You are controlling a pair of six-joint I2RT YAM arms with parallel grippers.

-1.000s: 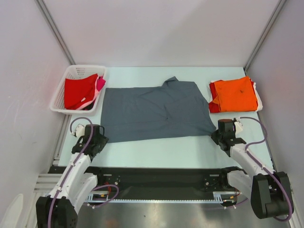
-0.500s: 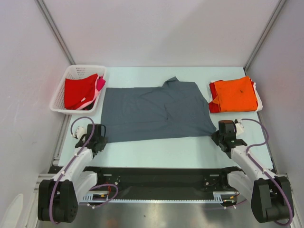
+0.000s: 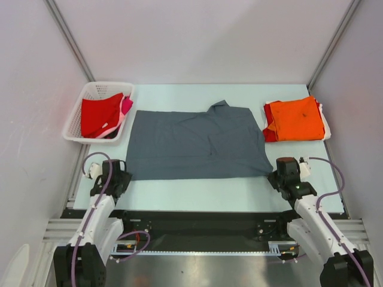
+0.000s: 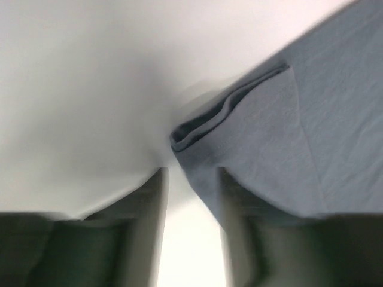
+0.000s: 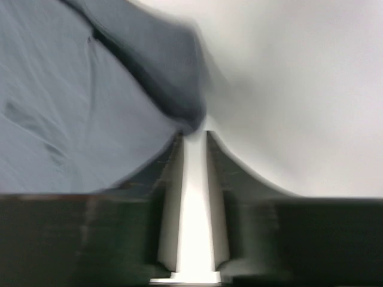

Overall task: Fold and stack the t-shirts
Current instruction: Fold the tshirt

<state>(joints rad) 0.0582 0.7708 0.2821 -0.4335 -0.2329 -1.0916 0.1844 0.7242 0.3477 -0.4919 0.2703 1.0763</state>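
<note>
A dark slate-grey t-shirt (image 3: 191,143) lies spread flat across the middle of the table, collar toward the right. My left gripper (image 3: 115,174) sits at its near-left corner, fingers apart; the hem corner (image 4: 197,134) lies just past the tips (image 4: 191,173), with some cloth between them. At the near-right corner my right gripper (image 3: 279,174) has its fingers a narrow gap apart (image 5: 194,136), with bare table showing between them and the cloth corner (image 5: 188,122) at their tips. A folded orange t-shirt (image 3: 296,118) rests on a red one (image 3: 268,135) at the right.
A white lattice basket (image 3: 73,115) at the far left holds a red t-shirt (image 3: 99,115) and a pink one (image 3: 127,106). Walls close in the table on the left, right and far sides. The black base rail (image 3: 191,224) runs along the near edge.
Both arms shifted slightly, leaving the grey shirt's near edge a little straighter. The left jaws shut, then opened again; the right jaws parted slightly.
</note>
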